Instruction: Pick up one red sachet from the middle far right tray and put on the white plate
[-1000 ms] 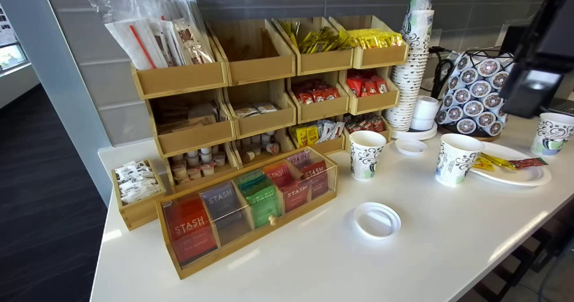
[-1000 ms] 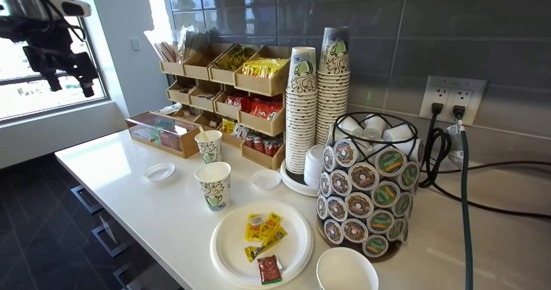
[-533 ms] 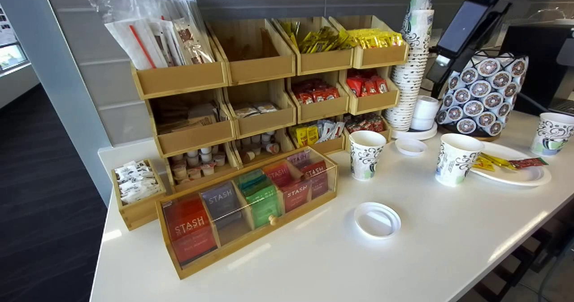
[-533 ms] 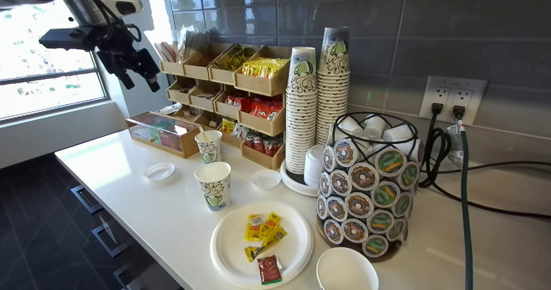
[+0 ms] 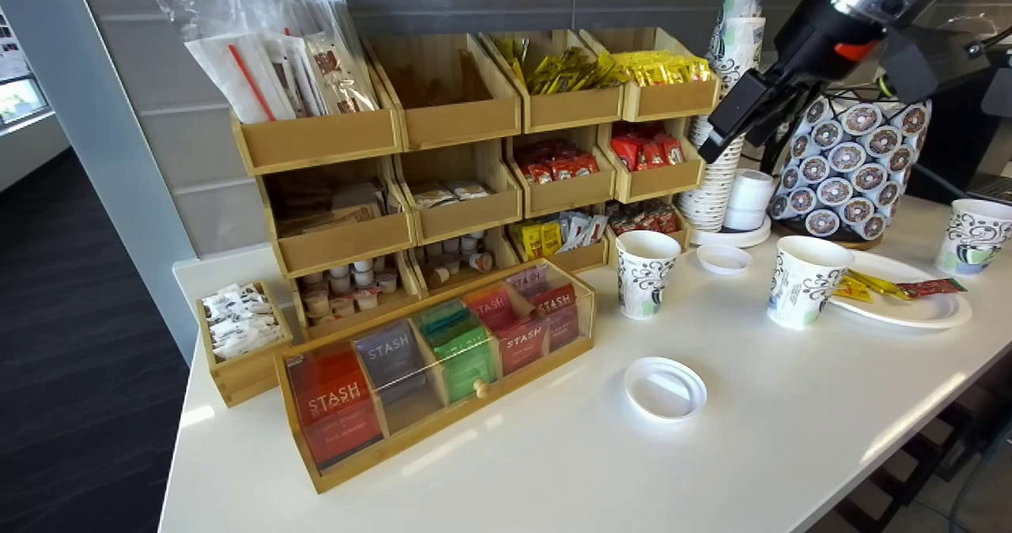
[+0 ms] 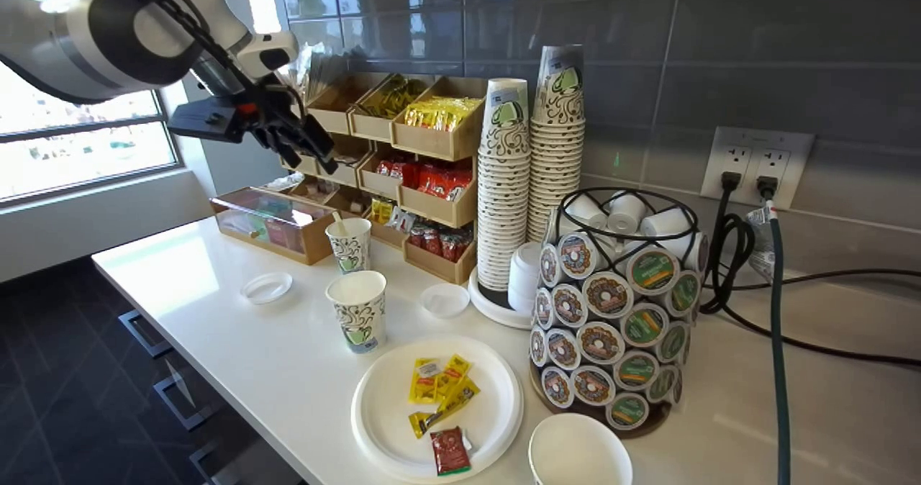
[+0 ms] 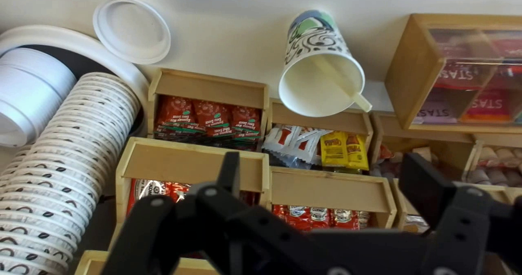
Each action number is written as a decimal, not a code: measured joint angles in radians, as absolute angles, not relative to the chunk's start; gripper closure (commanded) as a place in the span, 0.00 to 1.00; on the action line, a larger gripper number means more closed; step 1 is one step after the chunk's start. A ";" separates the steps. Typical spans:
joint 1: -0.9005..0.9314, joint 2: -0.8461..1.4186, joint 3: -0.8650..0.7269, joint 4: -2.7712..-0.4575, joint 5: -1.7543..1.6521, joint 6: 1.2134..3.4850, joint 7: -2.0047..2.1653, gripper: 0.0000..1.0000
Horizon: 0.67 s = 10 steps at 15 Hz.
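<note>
Tight grab ahead for one red sachet (image 5: pixel 653 154)

Left of the middle far-right tray (image 5: pixel 662 183), in an exterior view, a neighbouring tray (image 5: pixel 569 190) offers similar red packets (image 5: pixel 563 169); drift that way and you would likely take from the wrong one. Inside the middle far-right tray, contents lie crowded, so a deep pinch may bring up two, while a low entry could snag the front wall. Just right of it, the cup stack (image 5: pixel 711 193) rises tall; swing wide on the way in and you risk toppling it. Farther right, well apart from the tray, the white plate (image 5: pixel 941 313) already carries yellow sachets (image 5: pixel 854 289) and a dark-red packet (image 5: pixel 934 287), which a hasty release might nudge.

Your fingers (image 7: pixel 229 171) stand spread, gripping nothing. In the wrist view, the red sachet you want lies in that tray, left of both finger ends, with part of the contents hidden behind one finger. In an exterior view, the fingers (image 6: pixel 319 143) hang left of the tray and well apart from it, so you likely have the main approach yet to make.
</note>
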State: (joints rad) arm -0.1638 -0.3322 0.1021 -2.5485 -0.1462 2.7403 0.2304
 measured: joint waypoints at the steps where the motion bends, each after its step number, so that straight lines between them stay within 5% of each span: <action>1: -0.180 -0.310 0.103 -2.555 -0.166 2.788 0.241 0.00; 10: -0.221 -0.218 0.102 -2.554 -0.196 2.927 0.257 0.00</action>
